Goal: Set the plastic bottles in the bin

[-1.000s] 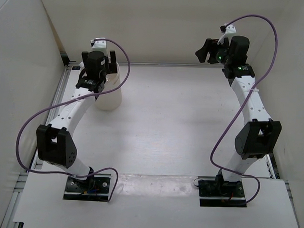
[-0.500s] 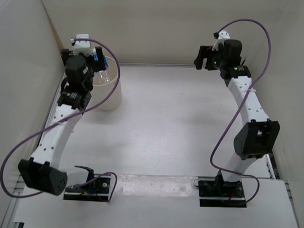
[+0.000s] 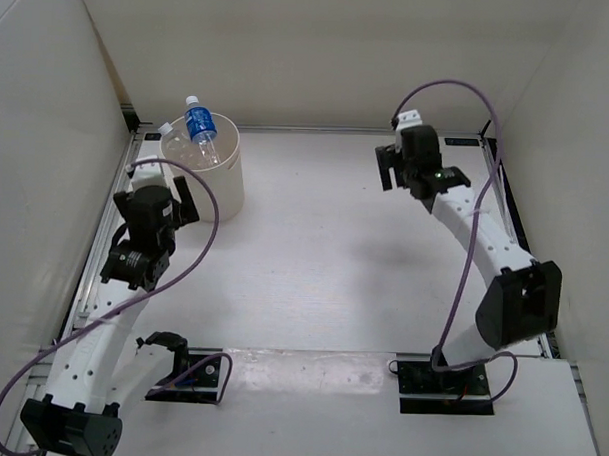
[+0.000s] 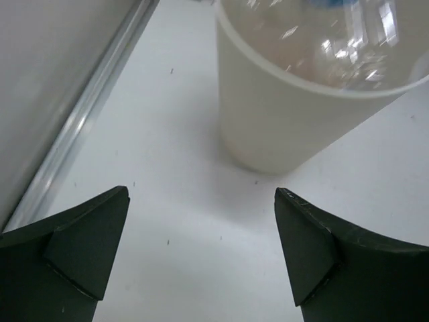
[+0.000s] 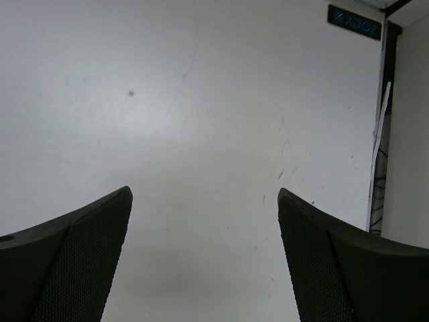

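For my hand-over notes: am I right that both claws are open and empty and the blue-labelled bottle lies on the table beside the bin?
Not quite: the top external view shows the blue-labelled bottle in the bin, cap above the rim. The left claw and right claw are indeed open and empty.

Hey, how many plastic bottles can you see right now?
2 clearly: the blue-labelled bottle sticks out of the bin, and a white-capped clear bottle leans at its left rim. Others may lie hidden inside.

The bin (image 4: 288, 121) is smooth, matt cream plastic. The bottles (image 3: 200, 124) in it are clear, glossy plastic. The surface (image 3: 324, 249) looks matt white. The right claw (image 5: 204, 194) is black and finely grained.
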Robot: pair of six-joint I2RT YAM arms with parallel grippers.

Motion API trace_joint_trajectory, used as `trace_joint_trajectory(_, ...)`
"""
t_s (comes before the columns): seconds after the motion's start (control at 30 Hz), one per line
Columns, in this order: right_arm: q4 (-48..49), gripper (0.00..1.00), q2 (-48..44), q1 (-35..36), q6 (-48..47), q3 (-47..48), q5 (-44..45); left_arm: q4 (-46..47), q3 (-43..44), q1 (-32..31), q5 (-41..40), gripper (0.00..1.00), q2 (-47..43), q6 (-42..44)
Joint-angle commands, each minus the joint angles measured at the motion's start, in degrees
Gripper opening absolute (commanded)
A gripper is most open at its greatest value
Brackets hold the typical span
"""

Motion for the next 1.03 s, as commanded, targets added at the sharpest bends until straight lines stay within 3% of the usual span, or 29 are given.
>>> trace_joint_trajectory(0.0, 8.35, 0.90, -8.53, 5.18, -3.75, -6.23, 6.42, -7.43, -3.24, 0.36, -4.28, 1.00, -3.52, -10.29)
trace_joint_trajectory(0.1, 12.12, 0.90, -15.38, 10.18, -8.03, -16.48, 7.13, -1.38, -7.90, 0.36, 5.01, 1.00, -6.42, -2.14)
trace_joint_trajectory(0.17, 12.31, 0.90, -20.80, 13.00, -10.07, -20.55, 5.99, 3.00, -11.24, 0.45, 7.67, 1.00, -7.92, -1.67)
trace_joint_trajectory(0.33, 7.30, 0.90, -29.52, 11.96, -10.52, -28.01, 1.67, 5.15, -14.58, 0.28, 10.23, 1.00, -7.40, 0.44)
trace_joint_trajectory(0.5, 4.14, 0.90, -32.62, 8.18, -7.89, -28.21, 0.97, -0.92, -12.30, 0.36, 9.46, 1.00, -3.53, -0.43)
trace_joint_trajectory(0.57, 2.21, 0.90, -33.41, 5.46, -5.78, -27.33, 0.45, 0.65, -14.22, 0.36, 9.09, 1.00, -3.96, -1.93)
trace_joint_trajectory(0.8, -1.40, 0.90, -37.01, 3.08, -4.46, -28.29, 2.02, 29.98, -29.87, 0.28, 9.44, 1.00, -13.54, 0.96)
trace_joint_trajectory(1.0, -2.55, 0.90, -39.83, 0.98, -4.28, -31.02, 3.35, 38.44, -35.67, 0.19, 10.23, 1.00, -9.60, 3.69)
